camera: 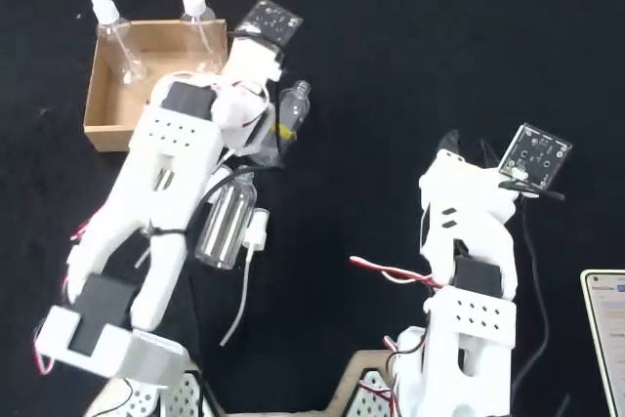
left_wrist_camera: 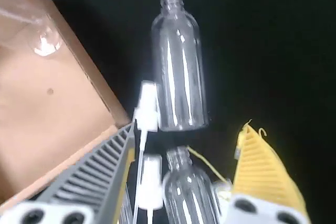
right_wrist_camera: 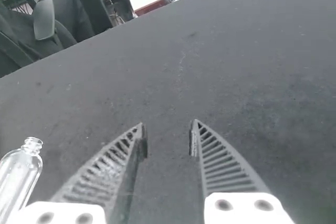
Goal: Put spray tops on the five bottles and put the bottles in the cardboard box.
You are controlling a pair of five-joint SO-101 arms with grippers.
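The cardboard box sits at the back left, and two clear bottles with spray tops stand in it. My left gripper hangs open beside the box, above the base of an uncapped bottle that lies on the black table. A loose spray top lies next to that bottle. Nearer the arm are a second uncapped bottle and another spray top with its long tube. My right gripper stands open over bare table, far from the bottles.
A white sheet or tablet lies at the table's right edge. Loose cables trail around both arm bases. Bare black table stretches between the two arms and toward the back right. Chairs stand beyond the table's far edge.
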